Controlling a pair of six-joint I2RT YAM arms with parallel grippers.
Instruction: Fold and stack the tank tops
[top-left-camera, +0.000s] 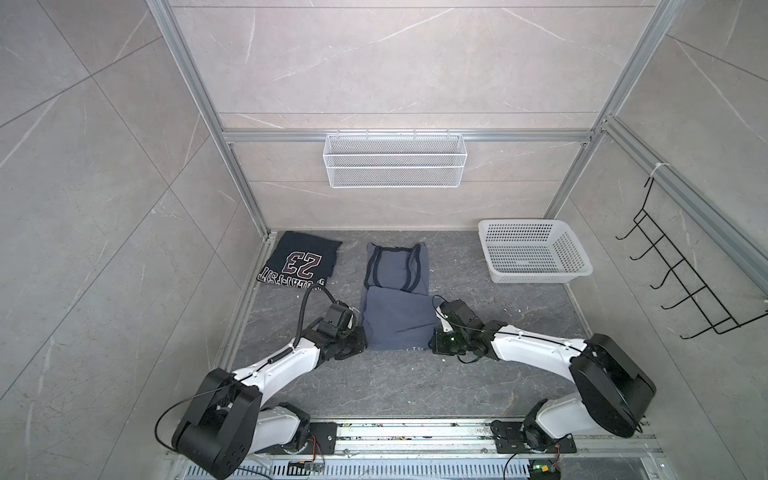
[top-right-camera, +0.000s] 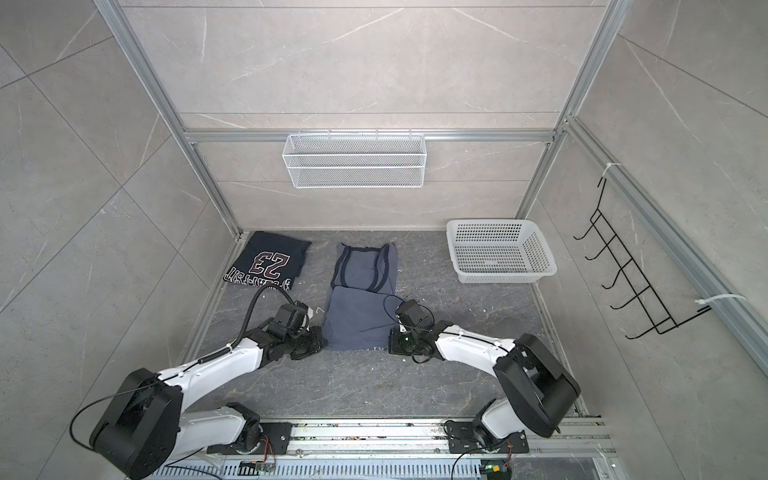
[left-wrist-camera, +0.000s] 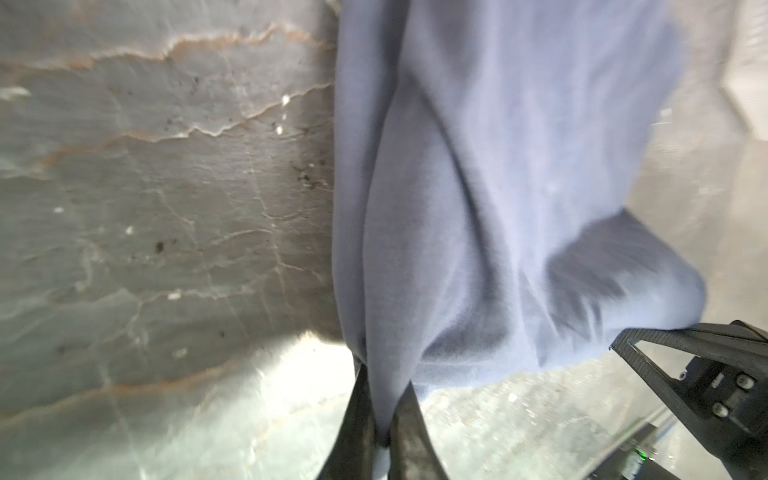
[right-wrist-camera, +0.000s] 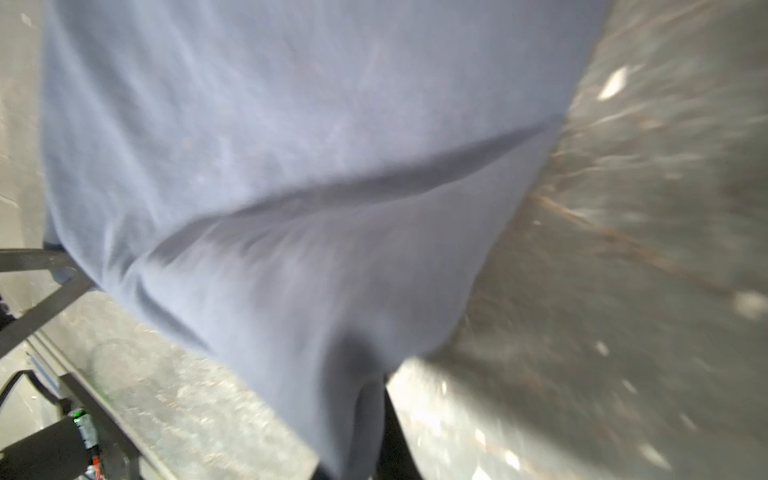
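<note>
The slate-blue tank top (top-left-camera: 397, 316) (top-right-camera: 361, 316) lies mid-table, its dark-trimmed straps toward the back wall. My left gripper (top-left-camera: 360, 340) (top-right-camera: 322, 338) is at its near left corner. In the left wrist view that gripper (left-wrist-camera: 384, 409) is shut on a pinch of the blue cloth (left-wrist-camera: 498, 187). My right gripper (top-left-camera: 434, 338) (top-right-camera: 391, 340) is at the near right corner. In the right wrist view it (right-wrist-camera: 374, 419) is shut on the cloth (right-wrist-camera: 311, 166), which drapes over and hides one finger. The navy tank top (top-left-camera: 301, 262) (top-right-camera: 268, 262) with the "23" print lies folded at the back left.
A white perforated plastic basket (top-left-camera: 534, 251) (top-right-camera: 500, 251) stands at the back right. A white wire basket (top-left-camera: 392, 160) hangs on the back rail and a black hook rack (top-left-camera: 685, 270) on the right wall. Aluminium frame posts border the table.
</note>
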